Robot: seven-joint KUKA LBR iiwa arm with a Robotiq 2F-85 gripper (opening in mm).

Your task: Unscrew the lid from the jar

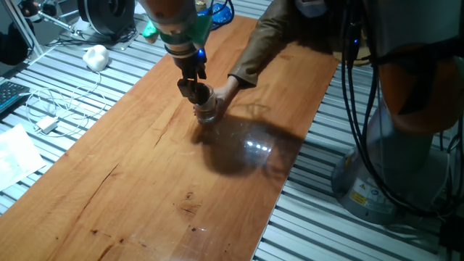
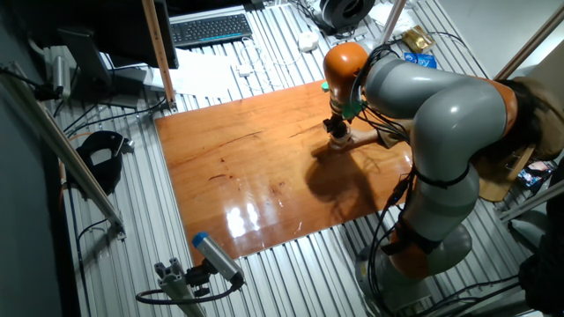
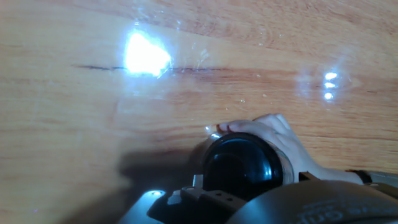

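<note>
The small clear glass jar (image 1: 207, 114) stands on the wooden table (image 1: 145, 181) at its far middle. A person's hand (image 1: 223, 92) holds the jar from the right. The black lid (image 1: 198, 93) sits on top of the jar. My gripper (image 1: 196, 91) comes down from above and its dark fingers close around the lid. In the hand view the lid (image 3: 240, 165) fills the lower middle, with the person's fingers (image 3: 273, 132) wrapped around the jar beside it. In the other fixed view my gripper (image 2: 338, 129) is over the jar (image 2: 340, 140) on the table's right part.
The person's sleeved arm (image 1: 272, 40) reaches across the table's far right corner. A white object (image 1: 95, 56), cables and an adapter (image 1: 47, 125) lie on the slatted surface to the left. A keyboard (image 2: 211, 29) lies beyond the table. My arm's base (image 1: 388, 174) stands to the right.
</note>
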